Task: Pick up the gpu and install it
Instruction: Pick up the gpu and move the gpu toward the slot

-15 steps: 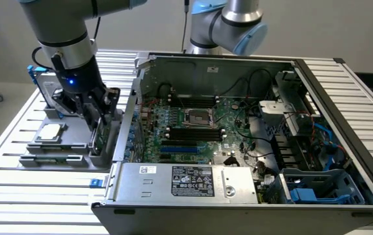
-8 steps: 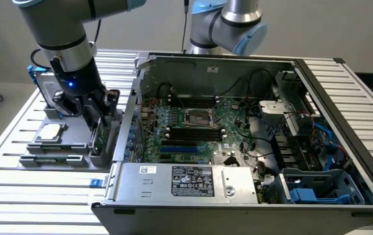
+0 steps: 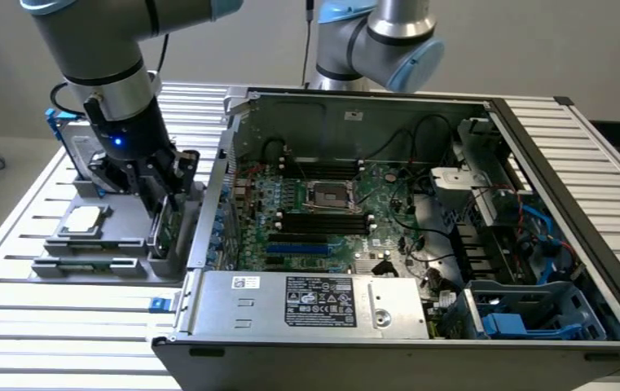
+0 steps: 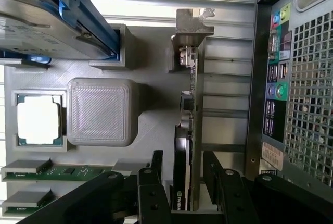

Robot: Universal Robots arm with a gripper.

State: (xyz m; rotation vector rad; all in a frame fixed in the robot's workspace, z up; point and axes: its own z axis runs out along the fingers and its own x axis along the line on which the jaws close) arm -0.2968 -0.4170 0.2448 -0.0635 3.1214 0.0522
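The gpu (image 4: 188, 130) stands on edge in a slot of the grey parts holder (image 4: 151, 78), its silver end bracket (image 4: 190, 23) at the far end and its black cooler on one face. My gripper (image 4: 184, 156) is lowered over the card's near end, with one black finger (image 4: 156, 169) on each side and narrow gaps to the card, so it is open. In the exterior view the gripper (image 3: 166, 204) hangs over the green card (image 3: 162, 228) in the holder, just beside the open computer case (image 3: 222, 122) on the exterior view's left.
The holder also carries a processor (image 4: 37, 120), memory sticks (image 4: 52, 172) and a silver hard drive in a blue frame (image 4: 47, 21). Inside the case, the motherboard (image 3: 321, 204) shows blue expansion slots (image 3: 299, 244). A second arm (image 3: 380, 41) stands behind the case.
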